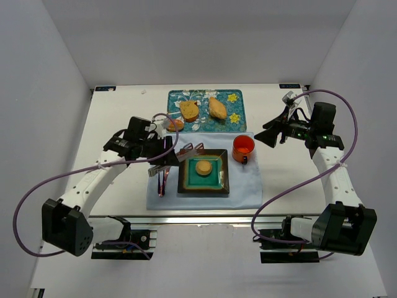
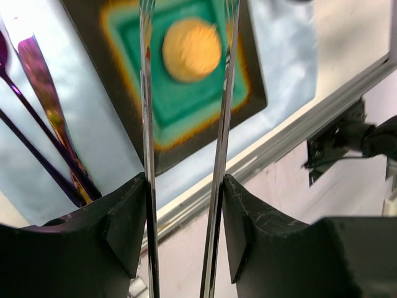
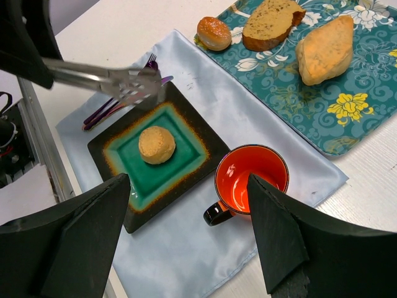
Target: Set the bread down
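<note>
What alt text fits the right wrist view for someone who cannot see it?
A small round bun sits on a green square plate, with metal tongs over one corner. Nearby are an empty orange cup and a floral tray of breads.

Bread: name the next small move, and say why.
Probably draw the tongs back off the plate. The bread already lies alone on the plate's green centre, and the tongs, held in the left gripper jaws, hang empty above the plate's corner.

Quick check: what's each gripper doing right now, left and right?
Left gripper: shut on the tongs; tong tips empty, bread lying on the plate.
Right gripper: open, holding nothing.
</note>
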`<state>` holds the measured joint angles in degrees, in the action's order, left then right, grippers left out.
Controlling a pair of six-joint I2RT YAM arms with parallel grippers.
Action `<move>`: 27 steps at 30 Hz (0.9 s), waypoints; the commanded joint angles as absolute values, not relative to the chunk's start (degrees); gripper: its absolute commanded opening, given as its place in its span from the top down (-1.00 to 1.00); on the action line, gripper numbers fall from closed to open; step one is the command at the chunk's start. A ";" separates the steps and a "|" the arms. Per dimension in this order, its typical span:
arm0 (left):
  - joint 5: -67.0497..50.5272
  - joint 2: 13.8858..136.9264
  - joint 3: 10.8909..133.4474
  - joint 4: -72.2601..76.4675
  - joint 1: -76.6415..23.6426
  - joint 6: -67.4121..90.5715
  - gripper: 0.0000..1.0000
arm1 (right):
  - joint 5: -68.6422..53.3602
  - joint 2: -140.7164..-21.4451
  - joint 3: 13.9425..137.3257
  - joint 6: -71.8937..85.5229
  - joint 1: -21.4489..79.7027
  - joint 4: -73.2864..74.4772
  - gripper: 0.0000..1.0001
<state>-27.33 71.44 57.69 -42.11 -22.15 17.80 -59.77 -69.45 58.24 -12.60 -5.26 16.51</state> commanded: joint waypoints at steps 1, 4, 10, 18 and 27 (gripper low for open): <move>-24.70 67.68 62.40 -42.36 -21.01 18.37 -0.16 | -61.26 -68.55 58.36 -13.45 -5.62 16.26 -0.62; -21.46 67.24 64.07 -44.20 -18.03 17.14 -0.06 | -61.52 -68.64 58.36 -13.53 -5.62 16.17 -0.62; -7.05 67.06 57.59 -38.36 -0.28 9.95 0.12 | -62.14 -68.47 58.10 -13.89 -5.62 16.17 -0.62; 0.62 78.47 49.58 -16.30 7.20 0.10 0.08 | -64.16 -68.38 59.33 -17.58 -5.62 21.00 -0.62; 1.32 91.22 48.25 -10.02 7.73 2.02 -0.35 | -63.37 -66.71 57.66 -18.46 -5.62 21.62 -0.63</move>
<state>-0.05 90.52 47.59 -14.33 7.40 1.83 -62.30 -69.01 58.22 -17.04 -5.28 21.08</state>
